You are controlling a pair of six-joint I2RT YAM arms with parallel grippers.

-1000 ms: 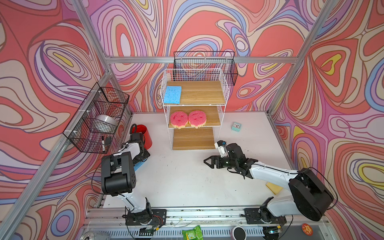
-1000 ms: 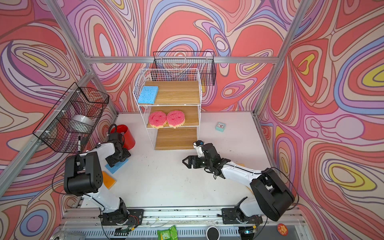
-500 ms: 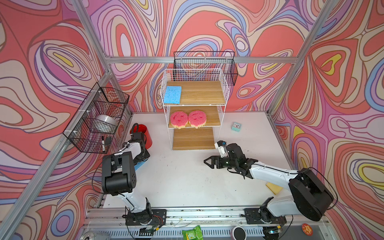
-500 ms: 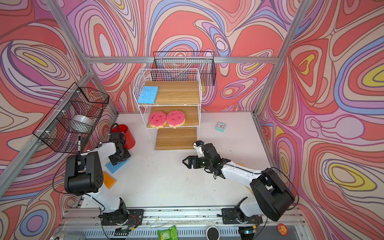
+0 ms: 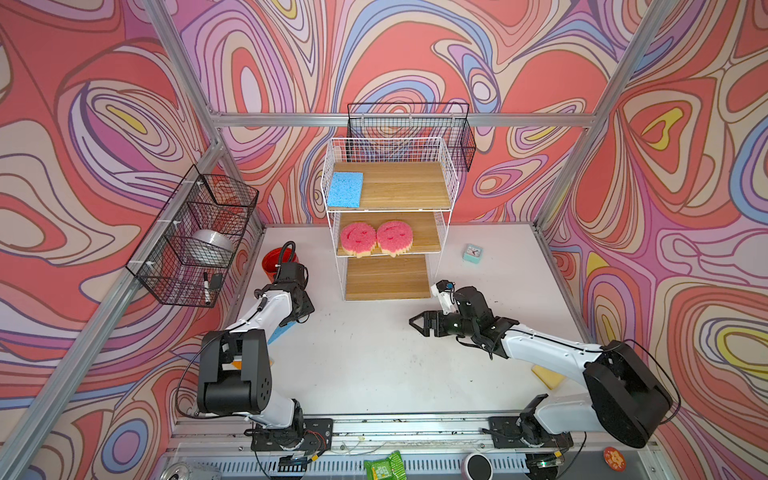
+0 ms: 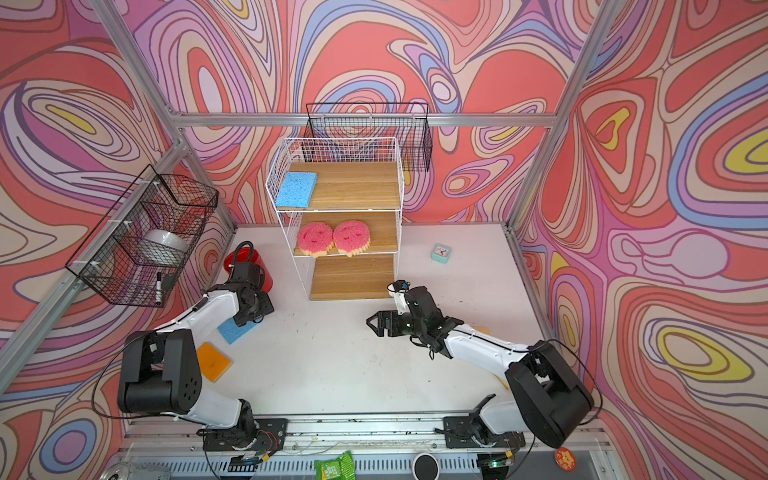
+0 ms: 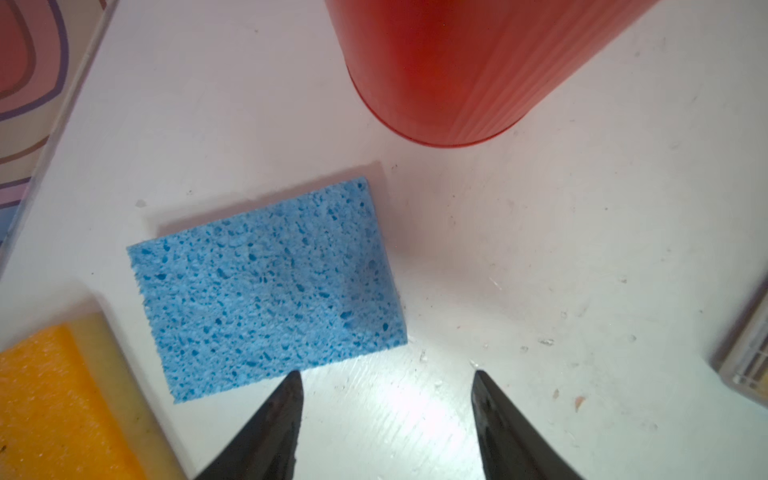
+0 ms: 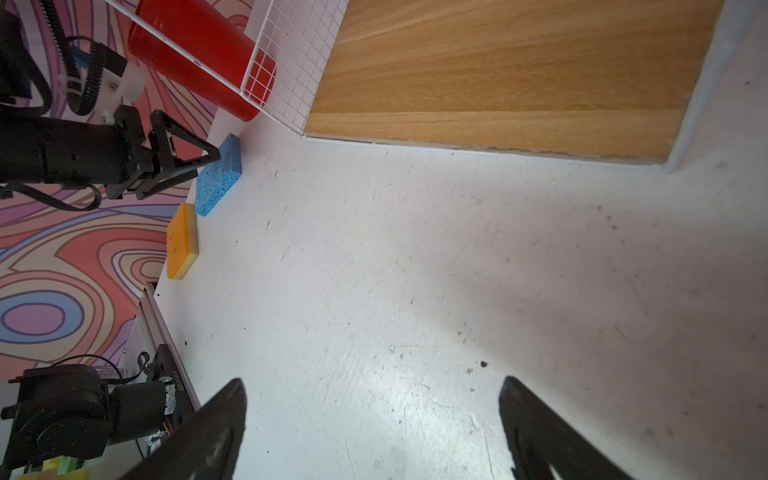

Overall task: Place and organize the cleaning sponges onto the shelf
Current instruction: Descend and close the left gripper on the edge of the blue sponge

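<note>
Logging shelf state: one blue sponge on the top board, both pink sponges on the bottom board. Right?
No. Both top views show the pink sponges on the middle board; the bottom board is bare. The blue sponge is on the top board.

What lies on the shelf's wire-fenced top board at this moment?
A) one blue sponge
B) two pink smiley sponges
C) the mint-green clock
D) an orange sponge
A: in both top views a single blue sponge lies flat at one end of the top board of the shelf, and the rest of that board shows only wood.
</note>
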